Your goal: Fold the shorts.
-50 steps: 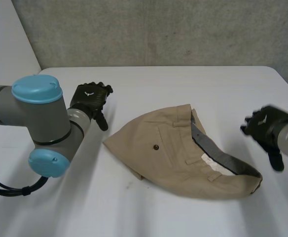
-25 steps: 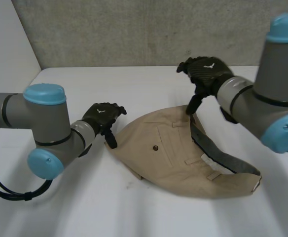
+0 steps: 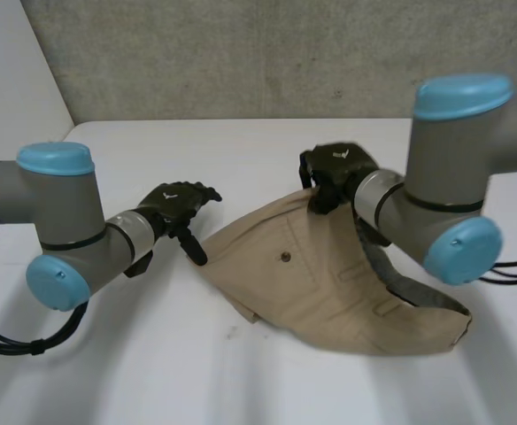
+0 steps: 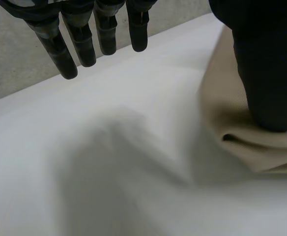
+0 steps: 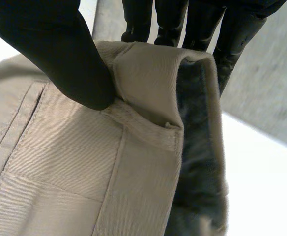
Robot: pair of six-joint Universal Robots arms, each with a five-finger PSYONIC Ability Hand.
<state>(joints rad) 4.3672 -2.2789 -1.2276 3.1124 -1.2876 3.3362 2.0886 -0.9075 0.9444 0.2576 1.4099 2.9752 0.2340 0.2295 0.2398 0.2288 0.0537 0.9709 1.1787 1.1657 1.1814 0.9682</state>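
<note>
khaki twill shorts point(image 3: 329, 283), one pair, lying flattened on the white desk point(image 3: 241, 381), centre to right. the waistband point(image 5: 148, 83) runs from the far middle toward the near right, and the leg hem points left.

handling: judged light, soft and limp. the cloth should sag and drag rather than hold its shape. the weave looks matte, not slippery, and nothing here is fragile. the waistband, with its dark lining and stitched belt loop point(image 5: 143, 125), looks the thickest and firmest part, so the best place to take hold. the leg hem at the left is a thinner edge, likely to crease.

right robot hand point(image 3: 334, 173): at the far end of the waistband. its thumb is on the outer face just beside the belt loop and its fingers are behind the band, pinching it between them.

left robot hand point(image 3: 177, 205): at the left tip of the shorts. its fingers are straight and spread over bare desk. its thumb presses down on the cloth edge, which puckers under it. no pinch seen.

fold: not yet made.
</note>
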